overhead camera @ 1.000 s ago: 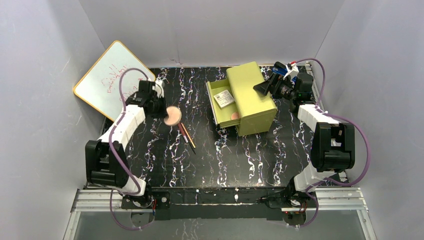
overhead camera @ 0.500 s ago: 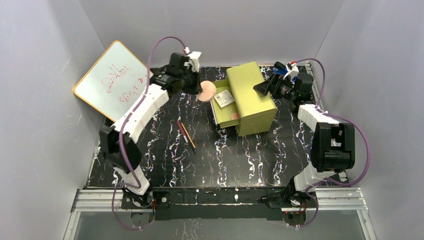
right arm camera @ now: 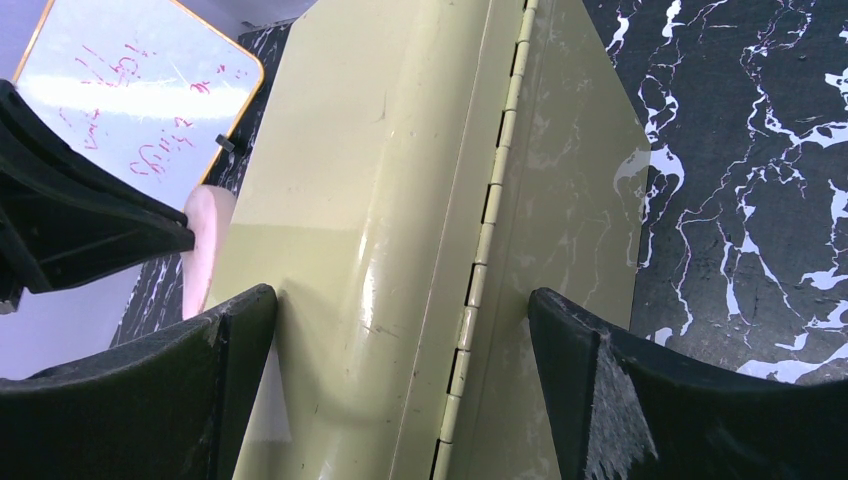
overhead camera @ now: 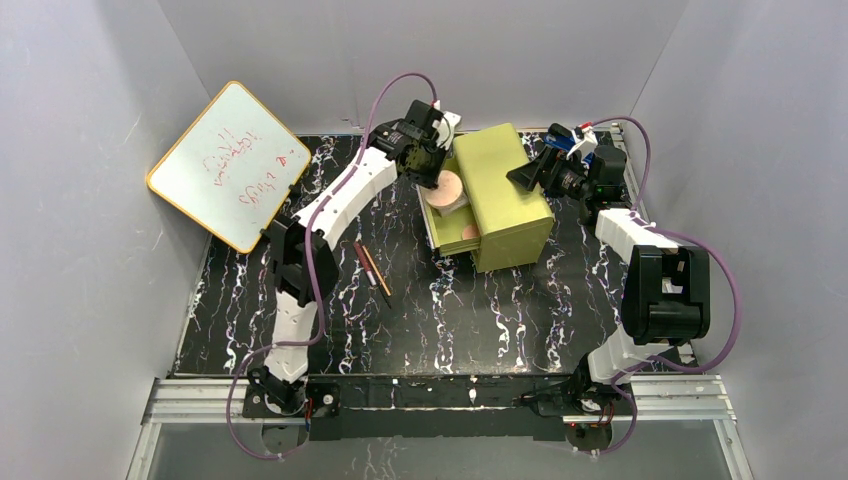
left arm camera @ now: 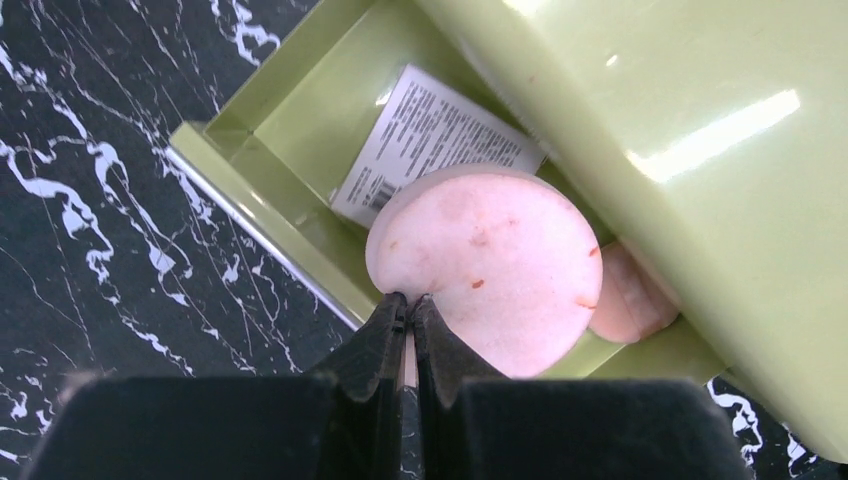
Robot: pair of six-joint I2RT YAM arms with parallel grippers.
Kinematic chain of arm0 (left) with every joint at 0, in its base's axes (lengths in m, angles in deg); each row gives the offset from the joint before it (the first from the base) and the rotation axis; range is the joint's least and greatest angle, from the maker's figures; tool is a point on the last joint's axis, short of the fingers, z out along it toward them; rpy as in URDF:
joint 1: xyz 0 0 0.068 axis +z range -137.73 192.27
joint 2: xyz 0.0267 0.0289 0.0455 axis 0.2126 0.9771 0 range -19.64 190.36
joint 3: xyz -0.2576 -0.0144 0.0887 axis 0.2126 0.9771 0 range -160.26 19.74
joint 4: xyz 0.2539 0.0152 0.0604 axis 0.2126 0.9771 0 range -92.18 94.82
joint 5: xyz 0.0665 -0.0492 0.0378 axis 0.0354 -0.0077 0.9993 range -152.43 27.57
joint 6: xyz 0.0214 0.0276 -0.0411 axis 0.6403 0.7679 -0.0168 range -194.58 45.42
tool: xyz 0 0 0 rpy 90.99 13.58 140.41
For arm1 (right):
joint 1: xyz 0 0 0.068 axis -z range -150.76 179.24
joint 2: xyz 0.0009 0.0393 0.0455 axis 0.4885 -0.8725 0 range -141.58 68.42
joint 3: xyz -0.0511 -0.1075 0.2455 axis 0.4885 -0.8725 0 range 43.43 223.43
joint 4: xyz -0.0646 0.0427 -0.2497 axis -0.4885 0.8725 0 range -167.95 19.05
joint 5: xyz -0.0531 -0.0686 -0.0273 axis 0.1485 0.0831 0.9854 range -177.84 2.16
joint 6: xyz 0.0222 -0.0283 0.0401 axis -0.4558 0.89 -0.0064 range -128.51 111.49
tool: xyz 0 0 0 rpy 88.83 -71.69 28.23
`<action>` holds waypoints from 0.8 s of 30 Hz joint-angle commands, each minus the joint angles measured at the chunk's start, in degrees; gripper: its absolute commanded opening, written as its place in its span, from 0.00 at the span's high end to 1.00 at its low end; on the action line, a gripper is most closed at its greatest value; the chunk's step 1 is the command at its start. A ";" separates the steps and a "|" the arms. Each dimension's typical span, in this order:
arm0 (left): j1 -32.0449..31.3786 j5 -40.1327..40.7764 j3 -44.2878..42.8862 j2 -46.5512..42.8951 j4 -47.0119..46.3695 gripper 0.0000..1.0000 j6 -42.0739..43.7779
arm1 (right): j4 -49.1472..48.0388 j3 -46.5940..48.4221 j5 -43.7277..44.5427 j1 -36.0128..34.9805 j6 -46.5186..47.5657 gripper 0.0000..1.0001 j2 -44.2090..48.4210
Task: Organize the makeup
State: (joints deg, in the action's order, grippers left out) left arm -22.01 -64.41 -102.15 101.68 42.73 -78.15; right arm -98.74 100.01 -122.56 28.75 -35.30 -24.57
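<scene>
A robotics lab test cell: plain grey walls (overhead camera: pixel 90 60) enclosing a black marbled table (overhead camera: pixel 480 310) on aluminium framing (overhead camera: pixel 190 400).

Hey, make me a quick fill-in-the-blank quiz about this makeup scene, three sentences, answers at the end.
1. The left gripper is shut on the large pink ____.
2. It holds it over the open ____ of the yellow-green box.
3. Two pencils lie on the black marbled ____.
Answers: disc; drawer; table
</scene>
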 commanded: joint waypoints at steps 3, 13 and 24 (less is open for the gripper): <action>-1.30 1.01 -8.49 2.86 4.11 1.00 1.38 | 13.97 -3.30 1.97 0.01 6.15 0.00 -2.72; -1.66 1.19 -8.42 5.17 7.03 0.98 2.56 | 13.85 -3.25 1.96 0.00 6.18 0.00 -3.16; -1.68 3.77 -6.08 2.95 5.90 0.36 2.89 | 14.03 -3.03 1.85 0.00 6.13 0.00 -2.99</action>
State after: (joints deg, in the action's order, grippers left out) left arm -23.50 -61.48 -108.22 107.91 47.12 -75.73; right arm -98.74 99.98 -122.56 28.75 -35.30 -24.57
